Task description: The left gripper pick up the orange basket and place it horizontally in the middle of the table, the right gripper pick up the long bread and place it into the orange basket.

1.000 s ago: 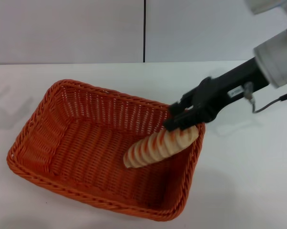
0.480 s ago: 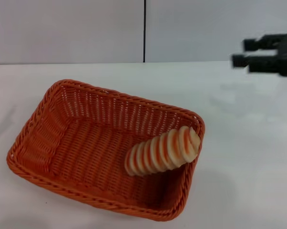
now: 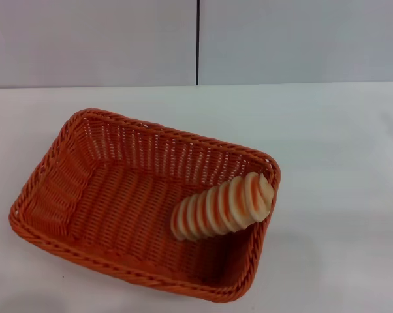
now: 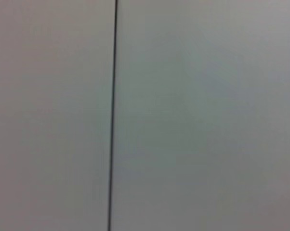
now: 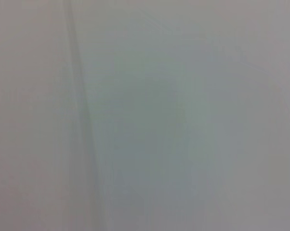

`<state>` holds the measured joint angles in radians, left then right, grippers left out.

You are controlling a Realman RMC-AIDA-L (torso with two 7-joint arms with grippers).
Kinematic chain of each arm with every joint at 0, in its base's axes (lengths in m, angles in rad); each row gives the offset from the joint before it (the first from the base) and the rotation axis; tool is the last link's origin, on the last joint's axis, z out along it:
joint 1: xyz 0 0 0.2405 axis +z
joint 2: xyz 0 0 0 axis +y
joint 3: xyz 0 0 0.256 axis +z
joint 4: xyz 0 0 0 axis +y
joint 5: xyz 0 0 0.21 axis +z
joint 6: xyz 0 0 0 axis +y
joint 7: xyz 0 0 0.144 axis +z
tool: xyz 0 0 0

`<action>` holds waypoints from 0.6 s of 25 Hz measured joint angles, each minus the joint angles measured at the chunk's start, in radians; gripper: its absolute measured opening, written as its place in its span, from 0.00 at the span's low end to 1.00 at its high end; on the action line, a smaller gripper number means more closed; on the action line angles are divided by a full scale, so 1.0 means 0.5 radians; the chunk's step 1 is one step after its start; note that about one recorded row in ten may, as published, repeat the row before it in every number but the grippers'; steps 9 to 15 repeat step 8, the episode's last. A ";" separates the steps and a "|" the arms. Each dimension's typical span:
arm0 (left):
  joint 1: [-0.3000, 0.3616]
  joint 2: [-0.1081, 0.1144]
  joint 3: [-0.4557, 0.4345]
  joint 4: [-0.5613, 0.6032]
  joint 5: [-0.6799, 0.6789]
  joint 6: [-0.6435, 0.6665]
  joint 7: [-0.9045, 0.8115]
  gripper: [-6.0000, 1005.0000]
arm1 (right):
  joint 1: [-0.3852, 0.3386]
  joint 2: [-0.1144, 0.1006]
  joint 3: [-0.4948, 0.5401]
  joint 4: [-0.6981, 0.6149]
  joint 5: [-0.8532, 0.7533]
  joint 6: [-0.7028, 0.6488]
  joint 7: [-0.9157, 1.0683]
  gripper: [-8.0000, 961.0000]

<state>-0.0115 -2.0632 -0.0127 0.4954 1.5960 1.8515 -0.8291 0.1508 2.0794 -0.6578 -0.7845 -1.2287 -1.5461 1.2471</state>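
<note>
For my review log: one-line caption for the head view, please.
Long bread lies inside the orange basket on the white table, one end propped against the basket's wall; no gripper in view.

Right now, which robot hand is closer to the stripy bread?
Neither can be called: no gripper shows in any view. The long bread lies alone in the orange basket, its far end propped against the right-hand wall.

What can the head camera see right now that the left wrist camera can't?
Only the head view shows the orange basket on the white table, with the long bread lying inside it, one end propped against the basket's wall. The left wrist view shows nothing extra. Both show a pale wall with a thin dark vertical seam. Neither shows a gripper.
</note>
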 joint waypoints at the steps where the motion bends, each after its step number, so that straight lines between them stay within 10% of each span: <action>1: 0.036 0.000 -0.050 -0.110 0.000 0.002 0.133 0.81 | -0.001 -0.002 0.027 0.133 0.096 -0.013 -0.129 0.65; 15: 0.078 -0.001 -0.240 -0.344 0.000 -0.007 0.357 0.81 | 0.017 -0.010 0.209 0.624 0.282 -0.101 -0.630 0.65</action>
